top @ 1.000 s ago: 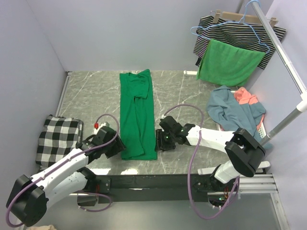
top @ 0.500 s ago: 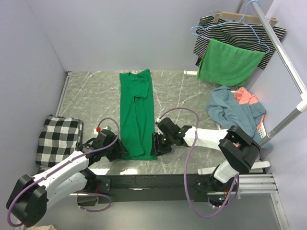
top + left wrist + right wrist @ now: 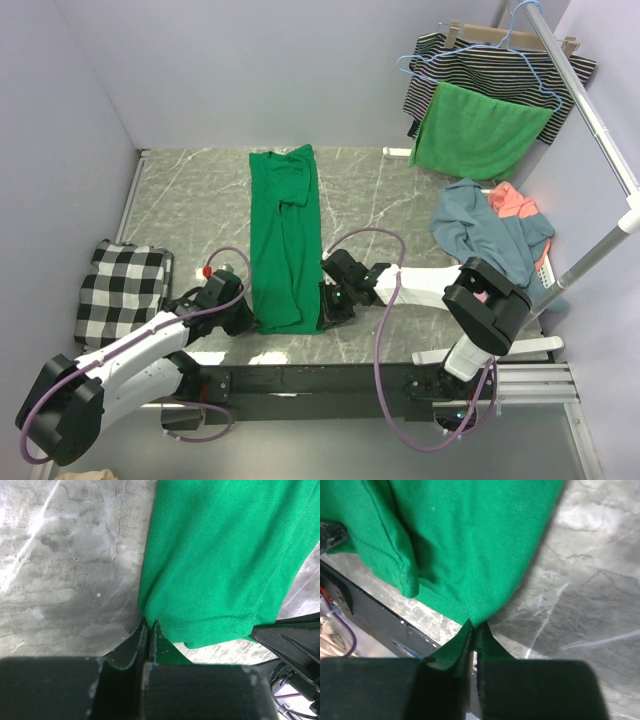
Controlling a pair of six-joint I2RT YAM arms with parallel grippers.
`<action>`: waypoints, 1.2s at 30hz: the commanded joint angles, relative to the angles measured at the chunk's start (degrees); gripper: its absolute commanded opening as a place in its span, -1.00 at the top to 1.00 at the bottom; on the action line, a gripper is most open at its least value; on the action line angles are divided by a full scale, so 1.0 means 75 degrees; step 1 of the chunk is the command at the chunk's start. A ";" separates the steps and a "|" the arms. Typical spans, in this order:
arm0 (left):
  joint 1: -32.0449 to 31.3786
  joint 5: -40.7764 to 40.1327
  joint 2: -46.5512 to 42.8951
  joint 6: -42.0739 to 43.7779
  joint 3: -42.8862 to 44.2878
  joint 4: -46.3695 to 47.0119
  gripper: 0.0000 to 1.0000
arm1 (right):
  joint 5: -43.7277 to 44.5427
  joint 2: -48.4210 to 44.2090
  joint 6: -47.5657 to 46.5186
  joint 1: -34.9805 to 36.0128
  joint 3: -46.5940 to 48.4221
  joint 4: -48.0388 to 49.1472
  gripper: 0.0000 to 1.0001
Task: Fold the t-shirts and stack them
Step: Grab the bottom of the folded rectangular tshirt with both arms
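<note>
At the near edge of the marble table [image 3: 390,190], the left gripper [image 3: 248,320] is closed tight on the near-left corner of the green t-shirt [image 3: 285,240]. In its wrist view the two dark fingers [image 3: 149,630] meet with only a sliver between them, and the stitched hem [image 3: 215,625] bunches into that pinch. The right gripper [image 3: 325,305] does the same at the near-right corner. Its jaws are pressed together on a small peak of green fabric [image 3: 460,540] just above the hem seam, with bare marble [image 3: 580,580] to one side.

The shirt lies flat between the two grippers as a long, narrow band, already folded lengthwise. It runs straight away from the arms to the far end of the table, with a folded sleeve showing as a ridge in its far half.

Further out on the left, a black-and-white checked cloth [image 3: 120,290] lies on the marble, at its left edge. On the right, well apart from the green shirt, a dusty-blue t-shirt [image 3: 475,225] sits in a loose heap, with a coral t-shirt [image 3: 512,203] tucked against its far side.

Farthest back, in the right corner, a bright green cloth [image 3: 475,130] and a black-and-white striped garment [image 3: 500,65] hang on pale blue hangers [image 3: 520,25] from a white rail [image 3: 590,110].
</note>
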 commanded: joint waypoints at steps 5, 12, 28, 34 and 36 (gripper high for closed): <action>-0.0279 -0.0427 0.0156 -0.0334 -0.0026 -0.0594 0.98 | 0.1424 -0.0758 0.0418 -0.0325 -0.0552 -0.0739 1.00; -0.0538 -0.0650 0.0449 -0.0323 0.0056 -0.0641 0.98 | 0.1382 -0.0783 0.0406 -0.0349 -0.0775 -0.0834 1.00; -0.0561 -0.0509 0.0168 -0.0159 0.0044 -0.0395 0.00 | 0.0970 -0.0701 0.0078 -0.0338 -0.0447 -0.0495 0.12; -0.0573 -0.0275 0.0425 0.0017 0.0172 0.0015 0.98 | 0.0442 -0.0513 -0.0156 -0.0349 -0.0283 -0.0142 0.92; -0.0573 -0.0356 0.0414 0.0063 0.0324 -0.0090 0.98 | 0.0512 -0.0618 -0.0261 -0.0349 -0.0132 -0.0223 1.00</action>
